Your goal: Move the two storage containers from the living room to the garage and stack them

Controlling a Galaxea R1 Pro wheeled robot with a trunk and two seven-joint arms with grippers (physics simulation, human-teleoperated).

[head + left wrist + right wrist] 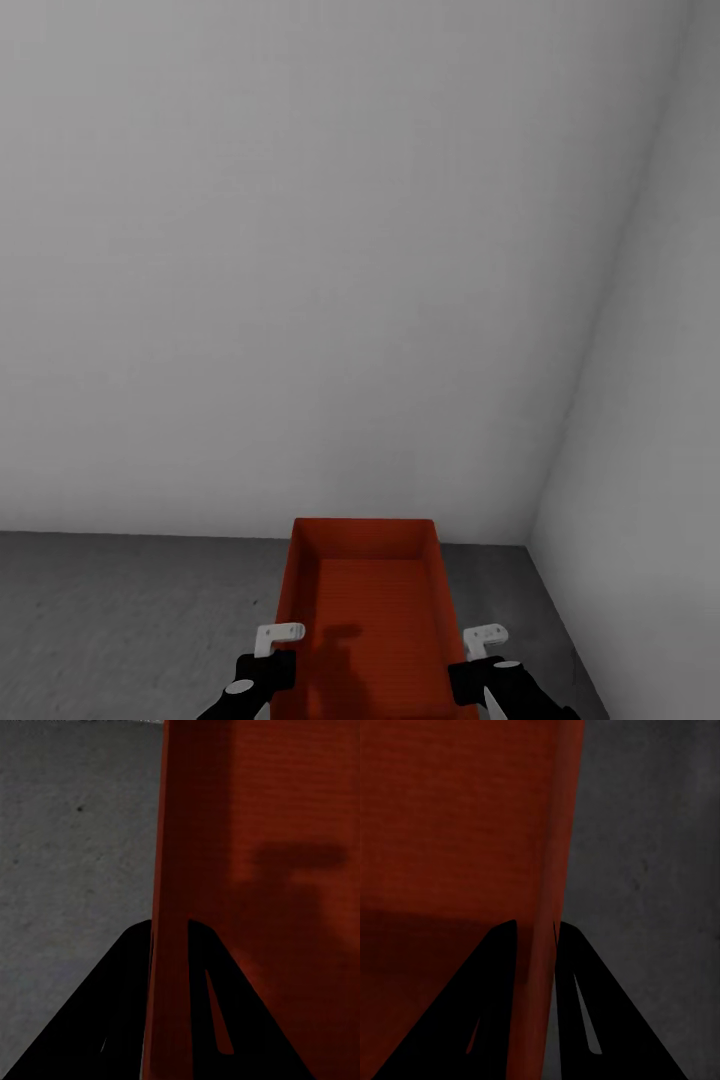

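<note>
The head camera looks forward and steeply down at a white wall corner (540,540) and the concrete floor (120,620), with the red-orange container (365,600) at six o'clock, both arms entering from the bottom edge. The left wrist camera sits very near the container's wall (169,870), sighting along the left gripper (169,937) with its fingers astride that wall. The right wrist camera looks likewise along the right gripper (536,937) at the opposite wall (555,855). All three views share the container and floor.
</note>
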